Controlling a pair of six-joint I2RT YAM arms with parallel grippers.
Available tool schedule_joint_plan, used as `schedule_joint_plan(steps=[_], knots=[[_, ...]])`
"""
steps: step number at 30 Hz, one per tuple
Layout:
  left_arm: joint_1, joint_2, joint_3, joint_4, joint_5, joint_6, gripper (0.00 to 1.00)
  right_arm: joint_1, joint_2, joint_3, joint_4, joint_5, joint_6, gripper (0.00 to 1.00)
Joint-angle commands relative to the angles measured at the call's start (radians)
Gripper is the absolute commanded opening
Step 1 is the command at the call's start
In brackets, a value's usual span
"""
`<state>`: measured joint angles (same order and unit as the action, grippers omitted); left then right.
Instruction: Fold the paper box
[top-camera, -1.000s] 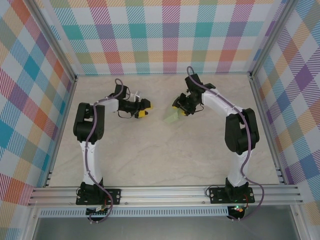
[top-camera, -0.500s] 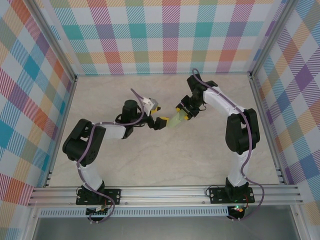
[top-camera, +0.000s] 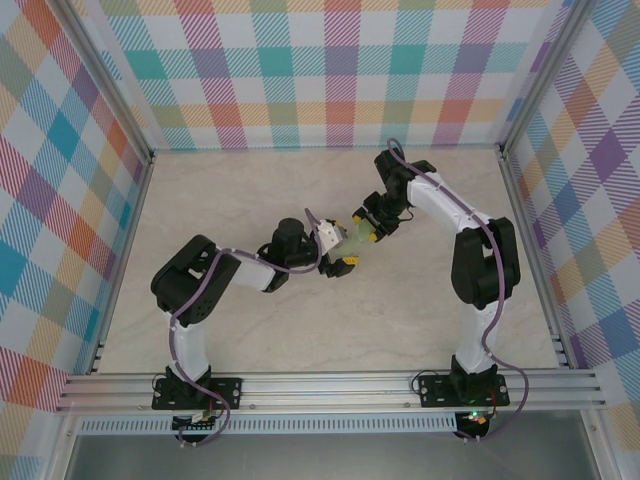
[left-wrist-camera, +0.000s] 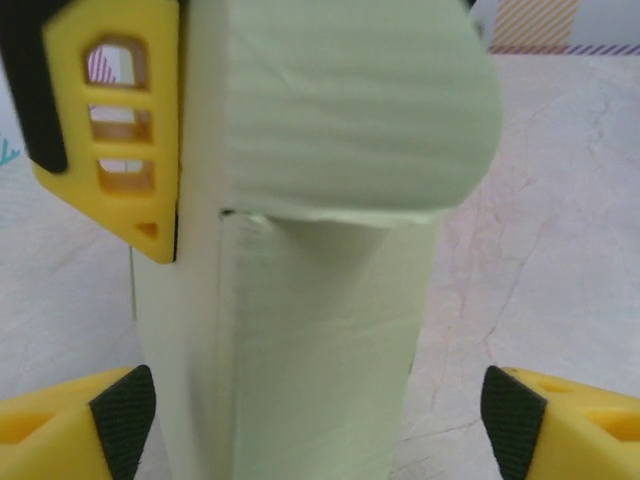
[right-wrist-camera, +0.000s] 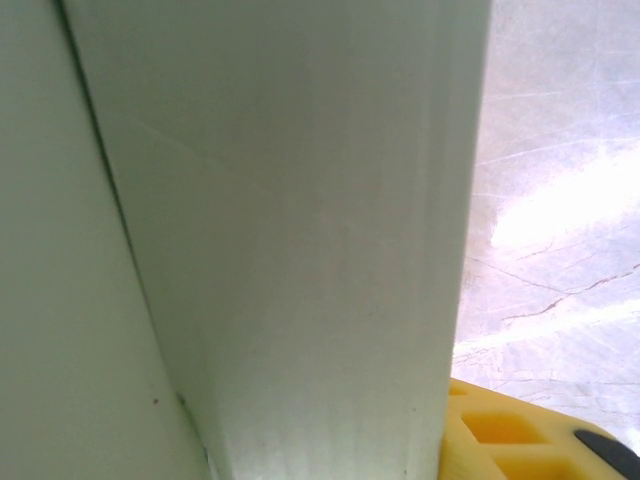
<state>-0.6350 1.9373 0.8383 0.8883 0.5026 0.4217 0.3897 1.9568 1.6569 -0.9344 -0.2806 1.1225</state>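
A checked wall of many colours (top-camera: 60, 200) bounds the left edge of the pale marbled tabletop (top-camera: 250, 340). From the near-left corner the first of two black-and-white arms, the left arm (top-camera: 190, 300), with a purple cable (top-camera: 178, 270) along it, reaches to the middle of the tabletop. There the left pincer (top-camera: 344, 250) stands open. In the left wrist view its two yellow, black-padded fingertips (left-wrist-camera: 60, 430) sit wide apart on either side of the one pale light-green thin-card paper box (top-camera: 356, 238), the left pad just beside the card and the right pad apart from it. The box is near the middle of the tabletop, a little towards the far edge, between the two pincers. A rounded flap (left-wrist-camera: 360, 110) folds over its upper part. Just right of it, the right pincer (top-camera: 366, 226) grips the box, one yellow finger (left-wrist-camera: 110, 130) flat against the card's side. The right arm (top-camera: 480, 260) runs to the near-right corner, and a silver metal rail (top-camera: 330, 390) spans the near edge. A second checked wall (top-camera: 590, 200) closes the right edge.
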Motion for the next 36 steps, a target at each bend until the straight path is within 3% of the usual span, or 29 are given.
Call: schedule_joint_plan(steps=[1,6,12,18,24,30,36], knots=[[-0.03,0.038,0.035,0.073,-0.056,0.038,0.83,0.017,-0.044,-0.002,-0.026,-0.003,0.044,0.44],[-0.044,0.063,0.047,0.107,-0.085,0.028,0.76,0.036,-0.064,-0.032,-0.01,0.02,0.085,0.44],[-0.045,0.067,0.039,0.121,-0.083,0.012,0.5,0.039,-0.094,-0.082,0.012,0.037,0.117,0.47],[-0.035,0.078,0.022,0.164,-0.076,-0.032,0.47,0.025,-0.139,-0.086,0.006,0.072,0.069,0.71],[-0.001,0.066,0.036,0.119,0.016,-0.069,0.47,-0.075,-0.23,-0.099,-0.07,0.095,-0.091,0.8],[0.025,0.019,0.028,0.025,0.032,-0.027,0.47,-0.185,-0.342,-0.149,-0.041,0.232,-0.454,0.83],[0.105,-0.053,0.048,-0.23,0.162,0.07,0.48,-0.226,-0.335,-0.137,0.052,0.303,-0.76,0.84]])
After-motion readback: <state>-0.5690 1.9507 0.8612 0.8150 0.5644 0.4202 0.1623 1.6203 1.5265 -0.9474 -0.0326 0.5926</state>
